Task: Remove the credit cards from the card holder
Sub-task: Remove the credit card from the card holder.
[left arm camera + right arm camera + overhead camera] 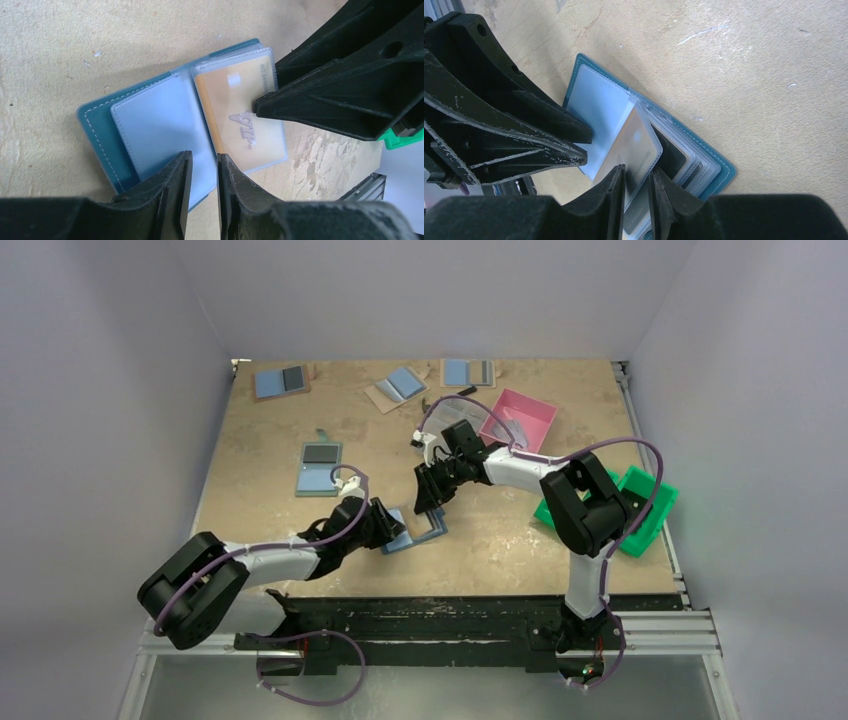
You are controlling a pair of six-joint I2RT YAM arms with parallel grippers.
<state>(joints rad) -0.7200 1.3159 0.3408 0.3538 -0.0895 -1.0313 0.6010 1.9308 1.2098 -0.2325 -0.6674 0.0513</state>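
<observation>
Near-centre on the worktop [570,390], the card holder [425,532] is seen lying open and flat between the two arms. Left jaws are set at its left half, right jaws at its far-right half. Other holders [320,468] lie well apart, farther off.

Left wrist view: card holder [150,125] is spread open with clear sleeve leaves showing. A gold card [245,120] is housed in the half toward the right arm, long axis parallel to the spine. Left fingers [170,195] are held a narrow gap apart over the holder's edge by the spine; whether anything is pinched cannot be told. A right finger [320,105] is touching the card leaf's outer edge.

Right wrist view: the gold card [634,145] in its leaf is raised off the stacked leaves of the card holder [719,167] and passes between the right fingers [604,200]. These stand narrowly apart astride it; a firm clamp cannot be confirmed. Left fingers [524,125] are set on or just above the other half.

Judgement: the card sits already within the right jaws, so the pull is best given to the left arm, at the card's edge by the spine, with the leaf kept raised by the right fingers. Which sleeve end is open cannot be told.
</observation>
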